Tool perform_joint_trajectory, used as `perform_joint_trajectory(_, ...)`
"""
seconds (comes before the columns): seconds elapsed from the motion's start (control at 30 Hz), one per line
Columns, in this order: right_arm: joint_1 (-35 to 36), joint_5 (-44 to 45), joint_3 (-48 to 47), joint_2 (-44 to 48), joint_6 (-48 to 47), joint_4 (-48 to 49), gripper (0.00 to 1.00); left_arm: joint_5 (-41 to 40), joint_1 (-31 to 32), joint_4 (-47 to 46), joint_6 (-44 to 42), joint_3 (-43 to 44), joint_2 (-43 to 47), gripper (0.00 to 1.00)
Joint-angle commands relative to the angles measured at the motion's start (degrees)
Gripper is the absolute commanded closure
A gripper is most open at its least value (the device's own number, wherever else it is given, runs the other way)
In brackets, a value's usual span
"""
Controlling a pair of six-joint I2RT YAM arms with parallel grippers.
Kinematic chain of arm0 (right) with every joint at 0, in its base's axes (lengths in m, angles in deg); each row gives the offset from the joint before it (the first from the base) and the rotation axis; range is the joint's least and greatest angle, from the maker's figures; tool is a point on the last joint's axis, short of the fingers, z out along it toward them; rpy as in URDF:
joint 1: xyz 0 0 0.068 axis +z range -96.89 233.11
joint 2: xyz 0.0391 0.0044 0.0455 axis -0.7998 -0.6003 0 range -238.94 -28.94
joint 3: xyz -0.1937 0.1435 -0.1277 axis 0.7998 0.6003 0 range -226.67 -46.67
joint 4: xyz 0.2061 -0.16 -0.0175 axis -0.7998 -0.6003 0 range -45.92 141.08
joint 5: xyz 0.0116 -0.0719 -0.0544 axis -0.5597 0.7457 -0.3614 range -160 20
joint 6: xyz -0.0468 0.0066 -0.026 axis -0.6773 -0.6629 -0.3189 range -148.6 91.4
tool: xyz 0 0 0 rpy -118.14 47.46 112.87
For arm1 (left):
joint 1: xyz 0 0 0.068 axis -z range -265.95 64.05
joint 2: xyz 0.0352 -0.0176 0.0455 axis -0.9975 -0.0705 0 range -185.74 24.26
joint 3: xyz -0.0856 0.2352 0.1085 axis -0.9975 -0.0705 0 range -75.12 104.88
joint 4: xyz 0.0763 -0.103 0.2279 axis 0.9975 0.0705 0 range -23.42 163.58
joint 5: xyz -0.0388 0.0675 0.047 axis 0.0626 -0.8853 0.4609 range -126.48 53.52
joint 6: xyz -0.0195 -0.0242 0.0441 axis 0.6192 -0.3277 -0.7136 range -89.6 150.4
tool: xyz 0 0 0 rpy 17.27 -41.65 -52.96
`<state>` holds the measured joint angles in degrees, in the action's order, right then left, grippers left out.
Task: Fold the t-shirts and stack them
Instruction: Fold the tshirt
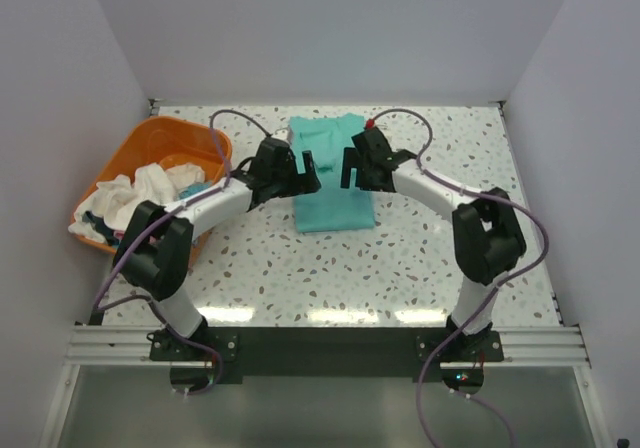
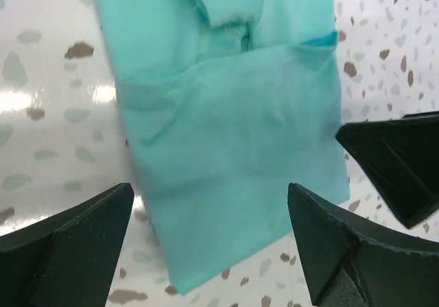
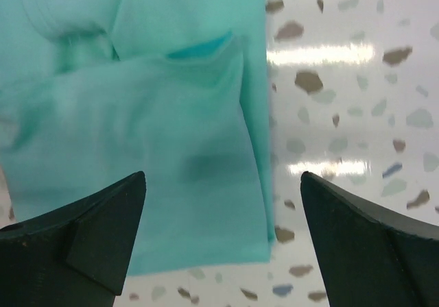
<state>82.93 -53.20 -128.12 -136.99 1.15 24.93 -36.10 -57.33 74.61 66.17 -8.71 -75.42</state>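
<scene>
Left wrist view: my left gripper (image 2: 210, 192) is spread wide with nothing between its fingers, and it looks down at a slant on the shirt (image 2: 233, 149). The teal cloth fills the gap between the two tips and runs up to 12 o'clock. Its near corner sits at about 6 o'clock. A black finger (image 2: 398, 166) of the other arm pokes in at 3 o'clock, just beside the shirt's edge.

On the right wrist camera, my right gripper (image 3: 223, 178) is spread just as wide and holds nothing. The shirt (image 3: 137, 149) lies under its 9 o'clock half, and speckled table shows from the middle out to 3 o'clock. A folded-over layer crosses the cloth, with a darker teal lip showing at the fold. I cannot tell whether either gripper's tips touch the fabric.

From the top camera, the left gripper (image 1: 305, 173) and right gripper (image 1: 352, 168) face each other over the shirt (image 1: 333, 206), one at its 9 o'clock edge, the other at its 3 o'clock edge. The shirt is folded into a narrow strip that runs from 12 to 6 on the far middle of the table (image 1: 420, 258). At the table's 9 o'clock side stands an orange basket (image 1: 165, 131), well apart from the shirt. White clothes (image 1: 150, 183) are heaped in it and spill over its near rim.
</scene>
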Motion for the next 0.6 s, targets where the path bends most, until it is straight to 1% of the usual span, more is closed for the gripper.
perform_joint_trajectory(0.0, 0.0, -5.1, 9.1, 8.3, 2.6, 0.0, 0.02, 2.2, 1.3, -2.3, 0.3, -7.3, 6.7, 0.00)
perform_joint_trajectory(0.07, 0.0, -6.6, 13.2, 12.2, 3.2, 1.9, 0.02, 2.3, 2.0, -2.9, 0.9, -11.7, 8.4, 0.00)
perform_joint_trajectory(0.1, 0.0, -7.2, 17.0, 13.6, 4.0, 2.5, 0.03, 2.7, 2.3, -3.5, 1.7, -13.0, 9.6, 0.00)
perform_joint_trajectory(0.13, -0.1, -7.8, 18.6, 14.7, 4.3, 3.3, 0.05, 2.8, 2.4, -3.8, 2.0, -15.3, 10.1, 0.00)
perform_joint_trajectory(0.2, 0.0, -7.0, 22.1, 17.1, 5.7, 4.0, 0.09, 2.7, 2.3, -6.3, 3.2, -17.6, 11.1, 0.00)
perform_joint_trajectory(0.23, -0.1, -5.8, 22.9, 17.4, 5.9, 4.4, 0.11, 3.0, 2.3, -7.1, 3.4, -18.4, 11.1, 0.02)
perform_joint_trajectory(0.3, -0.2, -5.4, 23.8, 17.1, 6.2, 5.3, 0.21, 3.7, 2.3, -9.3, 3.8, -19.0, 9.8, 0.08)
perform_joint_trajectory(0.33, -0.4, -5.5, 23.8, 16.6, 6.2, 5.5, 0.27, 4.1, 2.3, -9.4, 3.8, -18.7, 9.1, 0.17)
perform_joint_trajectory(0.37, -0.4, -5.5, 23.4, 16.0, 6.2, 5.7, 0.34, 4.5, 2.3, -10.0, 4.0, -18.6, 7.8, 0.21)
perform_joint_trajectory(0.4, -0.5, -5.6, 23.1, 15.4, 6.2, 5.7, 0.36, 6.0, 2.3, -10.5, 4.0, -18.6, 7.3, 0.26)
perform_joint_trajectory(0.43, -0.4, -5.6, 23.1, 14.2, 6.3, 6.1, 0.37, 6.7, 2.4, -11.1, 4.1, -19.0, 6.9, 0.36)
perform_joint_trajectory(0.5, -0.6, -6.2, 22.9, 13.3, 6.5, 6.5, 0.44, 7.4, 2.4, -12.2, 4.5, -19.3, 5.7, 0.46)
perform_joint_trajectory(0.53, -0.6, -6.3, 22.9, 12.6, 6.5, 6.9, 0.46, 7.6, 2.4, -12.4, 4.7, -19.8, 5.5, 0.56)
perform_joint_trajectory(0.57, -0.6, -6.5, 23.2, 12.1, 6.6, 7.1, 0.48, 7.9, 2.4, -13.1, 4.7, -20.1, 5.4, 0.60)
